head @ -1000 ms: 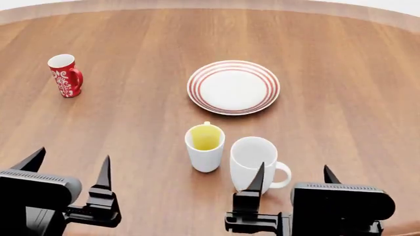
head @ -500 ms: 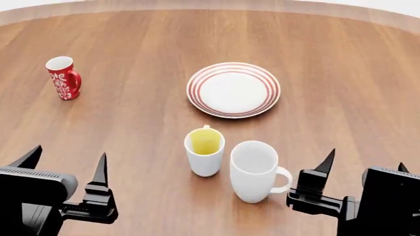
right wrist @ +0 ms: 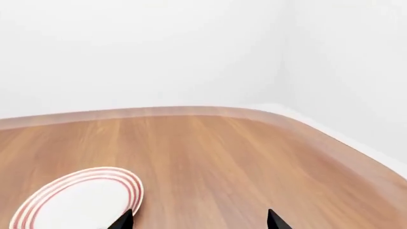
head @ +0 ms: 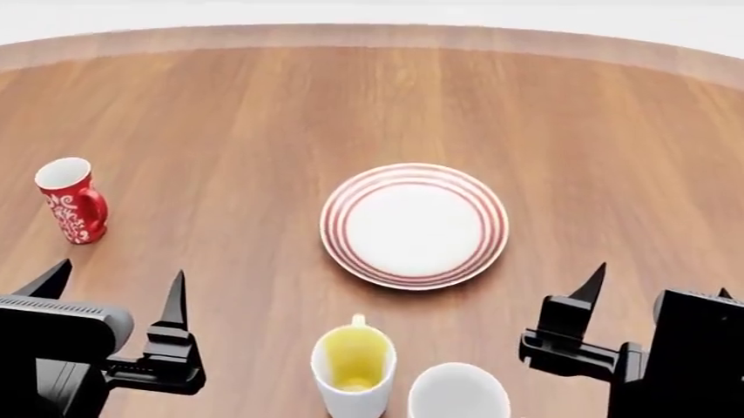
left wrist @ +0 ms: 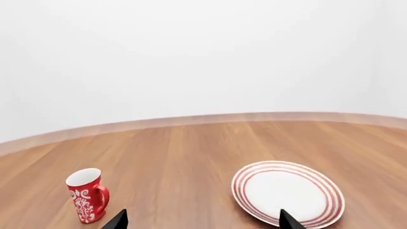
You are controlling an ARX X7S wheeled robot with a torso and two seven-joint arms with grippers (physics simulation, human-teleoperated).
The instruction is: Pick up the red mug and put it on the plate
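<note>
Arms low, near table edge; left gripper (head: pixel 114 292) and right gripper (head: pixel 657 287) both spread, empty.

No readable text or labels anywhere

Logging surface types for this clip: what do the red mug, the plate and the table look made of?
Red mug: likely glazed ceramic, from its smooth red body, white printed pattern and white inside.
Plate: likely glazed ceramic too, smooth white with red rim rings.
Table: wood or wood-look veneer, with visible grain and a soft sheen.
</note>
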